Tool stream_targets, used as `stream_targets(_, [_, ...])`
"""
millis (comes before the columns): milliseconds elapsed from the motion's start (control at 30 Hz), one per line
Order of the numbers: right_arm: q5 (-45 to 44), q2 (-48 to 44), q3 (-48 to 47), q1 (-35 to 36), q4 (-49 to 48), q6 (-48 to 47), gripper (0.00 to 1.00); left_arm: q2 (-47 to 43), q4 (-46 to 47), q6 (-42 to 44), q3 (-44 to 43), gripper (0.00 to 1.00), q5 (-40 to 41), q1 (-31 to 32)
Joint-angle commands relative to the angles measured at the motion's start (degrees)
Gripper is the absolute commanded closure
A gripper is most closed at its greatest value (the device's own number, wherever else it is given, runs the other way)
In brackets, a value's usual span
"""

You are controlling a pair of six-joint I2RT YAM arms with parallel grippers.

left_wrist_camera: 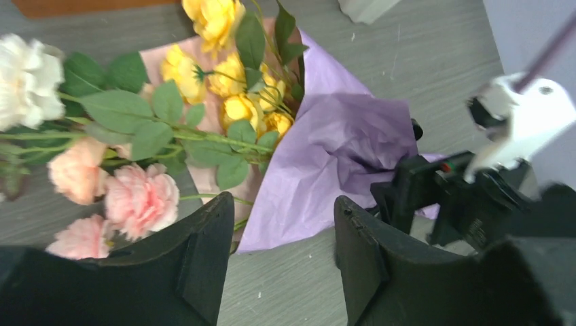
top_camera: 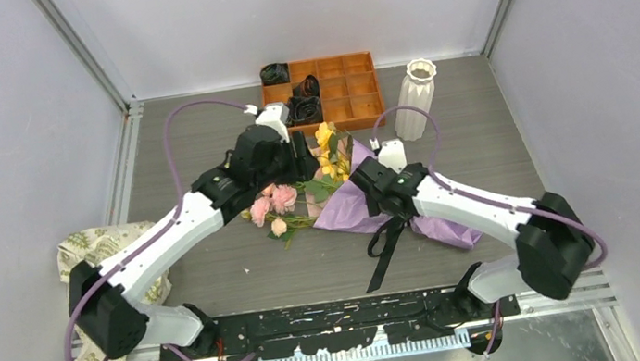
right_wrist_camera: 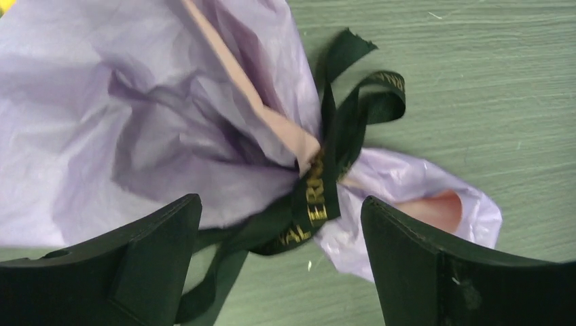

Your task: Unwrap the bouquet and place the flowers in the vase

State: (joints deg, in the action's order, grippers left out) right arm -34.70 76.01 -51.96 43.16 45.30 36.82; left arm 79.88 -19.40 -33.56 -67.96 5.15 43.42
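Right gripper (right_wrist_camera: 280, 207) spread wide over the ribbon (right_wrist_camera: 353, 102) knot, apparently to untie the bouquet (top_camera: 347, 203); left gripper (left_wrist_camera: 284, 204) parted, empty, near the flowers (left_wrist_camera: 139, 197)

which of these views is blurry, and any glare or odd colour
Top external: sharp, evenly lit, only soft shadows. Left wrist: soft throughout, the white rose overexposed. Right wrist: slightly blurred, yet gold lettering on the black ribbon shows; the table looks greenish.

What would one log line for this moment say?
bouquet: lying down, ribbon tied | left claw: open by flowers | right claw: open over ribbon | vase: upright, no flowers
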Motion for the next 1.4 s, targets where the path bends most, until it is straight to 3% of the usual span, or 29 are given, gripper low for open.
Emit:
stream_targets(0, [0.0,4.8,-2.1,-4.6,-8.1,-5.5,0.07,-3.8,-3.5,2.7,0.1,0.43,6.8,0.0])
stream_targets(100, [9.2,6.7,-0.9,-7.0,-13.2,-7.2,0.11,-5.1,-4.6,2.9,0.7,0.43,8.0,0.0])
stream_targets(167, [13.0,8.1,-0.6,-7.1,-15.3,-8.2,0.2,-6.1,-4.9,2.9,1.5,0.43,9.0,0.0])
stream_targets(267, [16.7,10.3,-1.7,-7.1,-16.6,-9.0,0.51,-7.2,-4.9,2.7,2.4,0.42,10.3,0.0])
stream_targets(333, [19.0,11.6,-2.8,-7.0,-17.3,-9.1,0.64,-7.6,-5.2,2.6,2.4,0.42,10.6,-0.1])
stream_targets(500, [25.0,18.3,-9.5,-4.2,-19.5,-9.6,0.75,-9.5,-7.0,3.9,2.5,0.4,15.1,-0.2])
stream_targets(700, [24.8,27.7,-23.8,-2.2,-18.4,-9.6,0.72,-10.7,-8.1,3.6,3.1,0.39,17.6,-2.0])
stream_targets(833, [21.8,27.2,-27.8,-2.2,-14.6,-9.9,0.49,-10.2,-6.5,2.7,5.0,0.38,16.1,-2.7])
stream_targets(933, [19.6,21.3,-24.0,-2.2,-14.2,-8.7,0.36,-8.8,-3.8,2.0,6.7,0.38,14.2,-3.0])
stream_targets(1233, [19.2,-1.5,-9.1,0.1,-12.3,-1.9,0.38,0.9,8.1,-2.6,10.6,0.42,3.0,-3.7])
stream_targets(1367, [22.3,-4.9,-4.6,0.8,-14.7,-0.4,0.43,6.0,11.8,-4.1,10.5,0.47,-0.4,-3.6])
